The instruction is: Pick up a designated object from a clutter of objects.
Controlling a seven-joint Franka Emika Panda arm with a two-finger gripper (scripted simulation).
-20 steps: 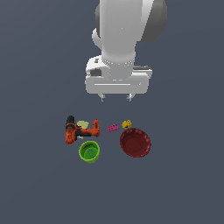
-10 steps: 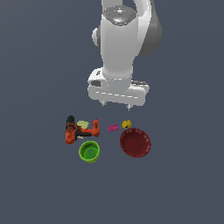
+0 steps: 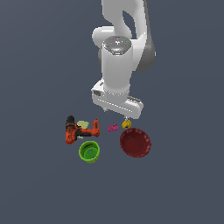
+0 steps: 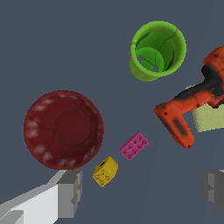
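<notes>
Lowered since a second ago, the arm's jaws now hang spread wide and empty well above the pink brick (image 3: 113,127). Across mid-frame, left to right, lie the drill (image 3: 78,130), green cup (image 3: 89,152), the brick at centre, a yellow piece (image 3: 126,124) and the red bowl (image 3: 135,142).

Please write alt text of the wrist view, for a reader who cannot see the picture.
A small pink brick lies on a dark grey floor, with the open hand above it and holding nothing. Around it are a yellow piece, a dark red bowl, a green cup and an orange-black drill.
</notes>
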